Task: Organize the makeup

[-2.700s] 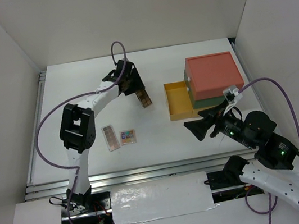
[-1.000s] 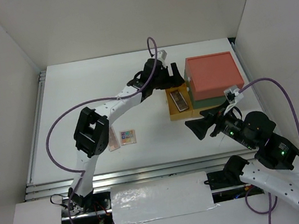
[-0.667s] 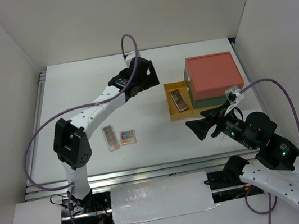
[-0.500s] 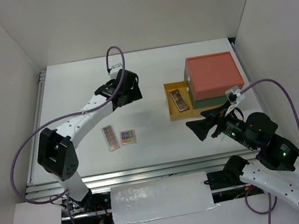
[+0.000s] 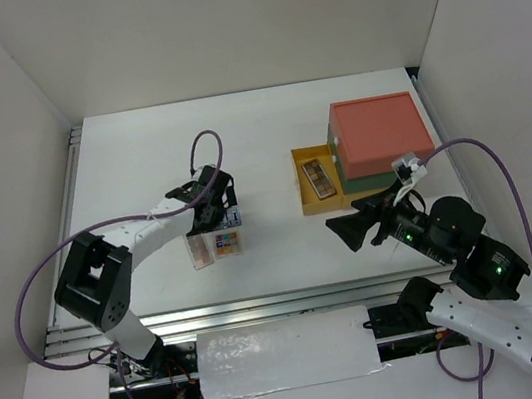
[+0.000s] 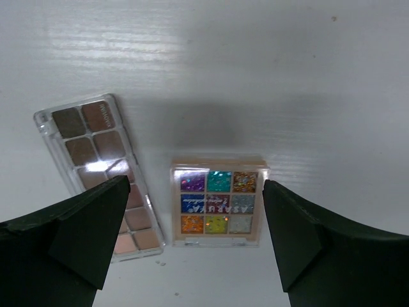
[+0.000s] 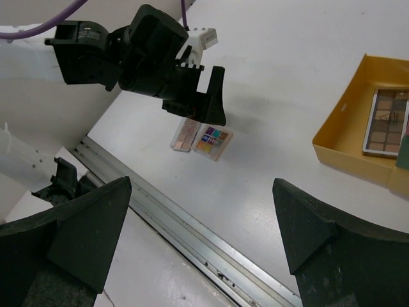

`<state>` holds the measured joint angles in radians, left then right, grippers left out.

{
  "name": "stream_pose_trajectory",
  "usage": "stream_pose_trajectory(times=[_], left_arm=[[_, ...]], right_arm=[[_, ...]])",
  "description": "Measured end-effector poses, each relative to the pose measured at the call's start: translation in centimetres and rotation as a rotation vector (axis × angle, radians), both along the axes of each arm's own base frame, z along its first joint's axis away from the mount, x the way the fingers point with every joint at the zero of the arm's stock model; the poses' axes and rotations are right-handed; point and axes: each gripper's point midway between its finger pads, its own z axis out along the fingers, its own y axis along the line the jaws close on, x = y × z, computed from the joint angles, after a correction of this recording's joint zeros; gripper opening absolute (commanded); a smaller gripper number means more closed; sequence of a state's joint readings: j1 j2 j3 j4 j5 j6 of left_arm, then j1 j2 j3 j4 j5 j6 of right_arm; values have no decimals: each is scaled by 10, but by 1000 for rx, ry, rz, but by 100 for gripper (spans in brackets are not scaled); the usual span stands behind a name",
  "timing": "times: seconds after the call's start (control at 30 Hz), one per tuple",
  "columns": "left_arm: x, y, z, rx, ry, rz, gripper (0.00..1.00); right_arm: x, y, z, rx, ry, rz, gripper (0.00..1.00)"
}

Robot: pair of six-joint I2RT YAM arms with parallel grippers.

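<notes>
Left pincer (image 5: pixel 211 208): jaws wide apart and holding nothing. It hovers left of centre in the overhead view, pointing down at two palettes on the surface (image 5: pixel 138 159).
Left pincer, own camera (image 6: pixel 195 224): the dark fingers (image 6: pixel 83 236) fill both lower corners. The square palette sits in the gap between them, nearer the right finger and touching neither.
Square palette (image 6: pixel 218 201): a multicoloured three-by-three grid lying flat, lower centre of the left wrist view.
Long palette (image 6: pixel 105 169): brown and pink shades in a clear case, lying flat just left of the square palette, tilted. Its lower end goes behind the left finger.
Same pair from above: the long palette (image 5: pixel 199 253) and the square one (image 5: pixel 227 243) lie side by side, just below the left pincer.
Second long palette (image 5: pixel 317 178): lies inside the open yellow drawer (image 5: pixel 308 198), right of centre in the overhead view.
Drawer box (image 5: pixel 380 131): red top, upper right of the surface, with the yellow drawer pulled out to its left.
Right pincer (image 5: pixel 347 230): jaws apart and empty, raised above the surface, below the yellow drawer in the overhead view, well apart from all the makeup.
Right wrist view: the left pincer (image 7: pixel 204 105) is in the upper left with the two palettes just below it, and the drawer (image 7: pixel 339 137) is at the right edge.
</notes>
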<state>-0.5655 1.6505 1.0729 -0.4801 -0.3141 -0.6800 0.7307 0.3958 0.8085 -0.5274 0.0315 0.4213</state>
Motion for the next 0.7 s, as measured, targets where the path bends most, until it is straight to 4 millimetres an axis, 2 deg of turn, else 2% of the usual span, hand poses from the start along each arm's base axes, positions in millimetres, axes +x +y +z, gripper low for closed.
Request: stream_pose_trajectory(times=[0.27,0.6,0.63,0.7], left_arm=[[5,-19,-1,-76,-18,-21,99],[-16,-21,-31,-37,55,33,99],[-18,-21,-34,-31,61,32,98],[-18,-22,-36,-16,56,32,88]], right_arm=[[4,5,-4,-13,16,6,100],[4,5,-4,-14,17,6,100],[4,5,-4,-14,17,6,100],[4,5,-4,-14,17,7,100]])
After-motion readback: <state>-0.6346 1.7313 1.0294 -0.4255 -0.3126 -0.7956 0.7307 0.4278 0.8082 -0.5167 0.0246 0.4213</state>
